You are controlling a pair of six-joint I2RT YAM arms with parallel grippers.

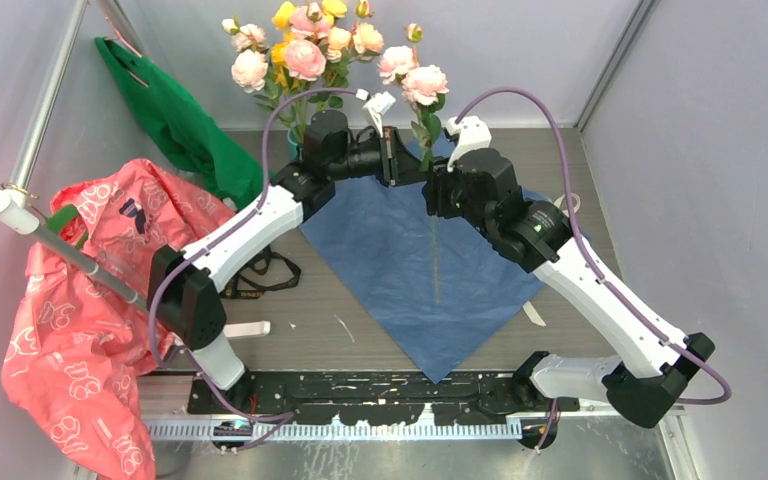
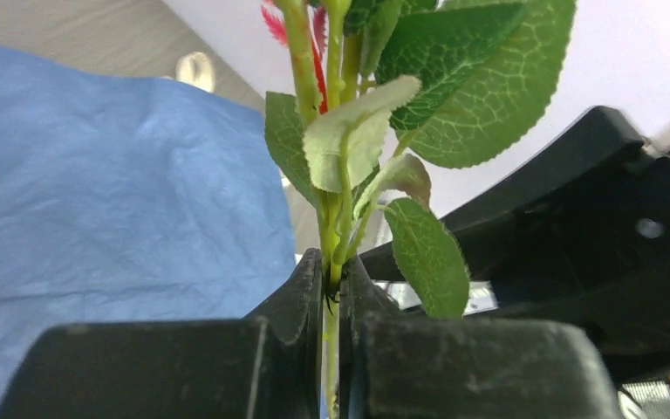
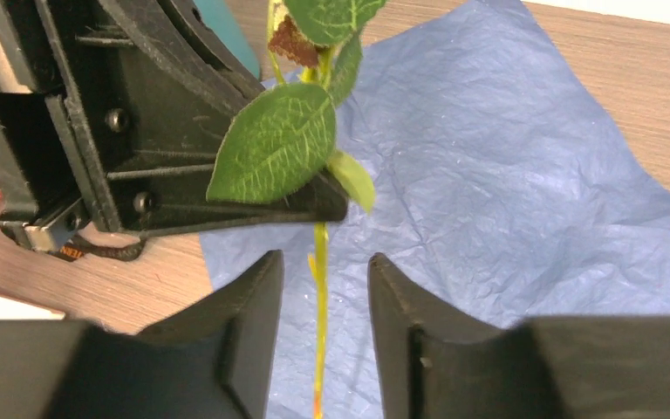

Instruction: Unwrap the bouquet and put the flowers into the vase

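Observation:
My left gripper (image 1: 398,160) (image 2: 338,288) is shut on the green stem (image 2: 336,218) of one flower. Its pale pink heads stand up and its stem (image 1: 435,260) hangs down over the bouquet's blue paper (image 1: 400,270), which lies spread flat on the table. My right gripper (image 1: 430,188) (image 3: 323,271) is open just below the left one. Its fingers straddle the stem (image 3: 318,349) without touching it. Other pink and yellow flowers (image 1: 300,50) stand at the back in the vase (image 1: 293,143), which is mostly hidden behind my left arm.
A green cloth bag (image 1: 180,125) lies at the back left. A red-pink plastic bag (image 1: 90,290) lies under a metal bar (image 1: 80,255) on the left. Cream ribbon pieces (image 1: 535,312) lie by the paper's right edge. A black strap (image 1: 260,275) lies beside my left arm.

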